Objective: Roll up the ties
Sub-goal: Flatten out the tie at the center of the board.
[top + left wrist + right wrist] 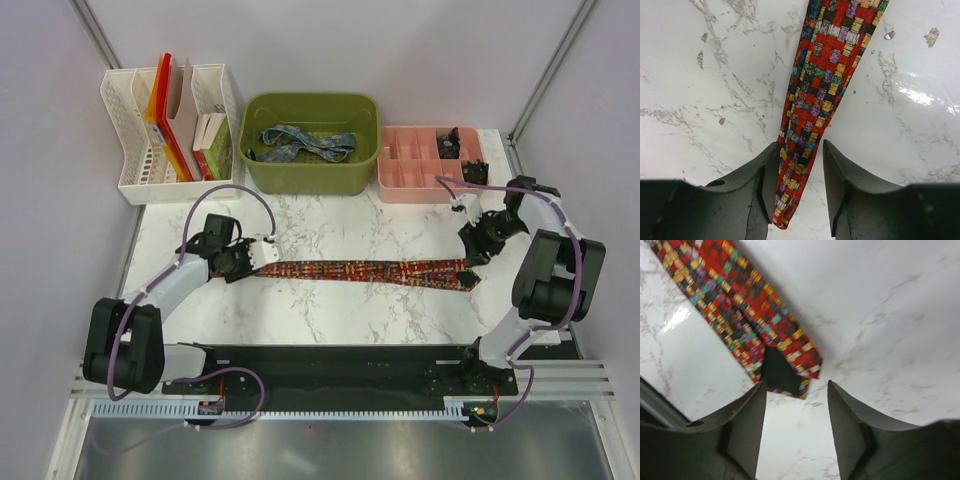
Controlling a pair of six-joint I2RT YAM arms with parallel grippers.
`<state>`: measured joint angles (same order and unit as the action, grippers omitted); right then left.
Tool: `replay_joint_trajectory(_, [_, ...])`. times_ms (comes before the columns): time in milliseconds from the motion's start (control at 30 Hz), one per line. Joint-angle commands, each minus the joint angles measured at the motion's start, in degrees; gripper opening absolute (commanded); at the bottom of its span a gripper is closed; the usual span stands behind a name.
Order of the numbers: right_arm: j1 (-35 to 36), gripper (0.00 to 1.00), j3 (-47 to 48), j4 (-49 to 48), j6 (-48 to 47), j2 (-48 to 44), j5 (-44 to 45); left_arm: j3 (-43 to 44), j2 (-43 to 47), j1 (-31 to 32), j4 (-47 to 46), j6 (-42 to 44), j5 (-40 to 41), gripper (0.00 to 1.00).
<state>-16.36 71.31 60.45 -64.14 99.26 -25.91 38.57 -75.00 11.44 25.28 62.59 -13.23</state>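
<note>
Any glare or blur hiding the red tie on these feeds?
Left wrist: red tie sharp, one glare patch on the table to its right, off the fabric. Right wrist: tie end blurred by motion, glare streak on the table beside it. Top external: even light, soft shadows.

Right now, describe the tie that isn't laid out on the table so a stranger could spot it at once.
Along the far edge of the marble table stand a white file rack, an olive-green bin and a pink tray. In the bin, the middle one, lies a crumpled blue-grey tie, unlike the red-and-orange tie stretched flat on the marble.
</note>
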Motion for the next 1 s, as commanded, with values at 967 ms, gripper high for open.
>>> replay_joint_trajectory(967, [0.45,0.24,-11.63,-22.12,14.66,4.97,14.84,11.36,-11.4,-6.6,7.41,14.75,-6.45,0.3])
